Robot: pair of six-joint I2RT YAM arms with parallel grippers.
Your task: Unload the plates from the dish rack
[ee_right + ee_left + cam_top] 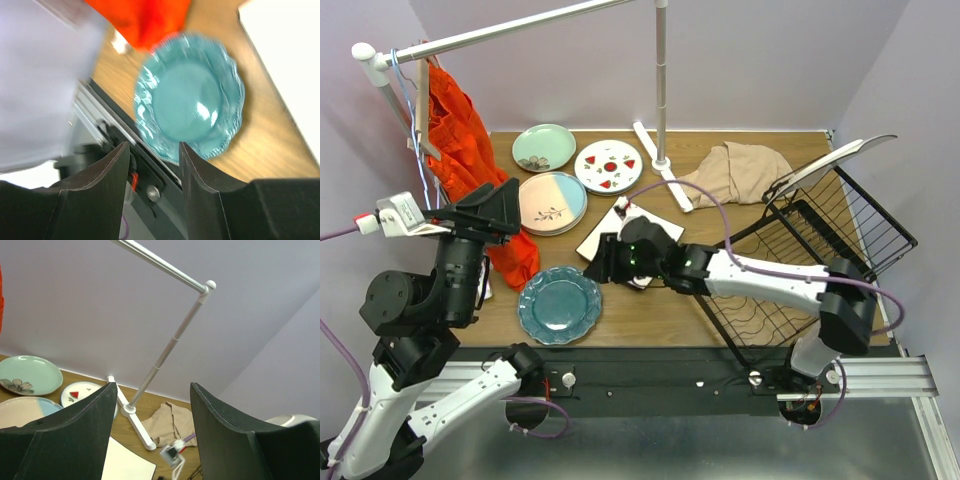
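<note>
The dish rack (865, 225) is seen at the right of the surface (650, 310). One pale plate (840, 160) is leaned on its far edge, and a teal plate (560, 305) is laid flat at the front. The pale plate is judged hard, slippery and easy to break, so its top rim should be pinched. Its lower part is hidden by the rack. The left hand (152, 387) and right hand (155, 150) are held open and empty.

Soft, even light fills all 3 views, shadows faint. The right wrist view is blurred, worst at upper left, with small glare spots on the teal plate (192, 102). The left wrist view is sharp.
</note>
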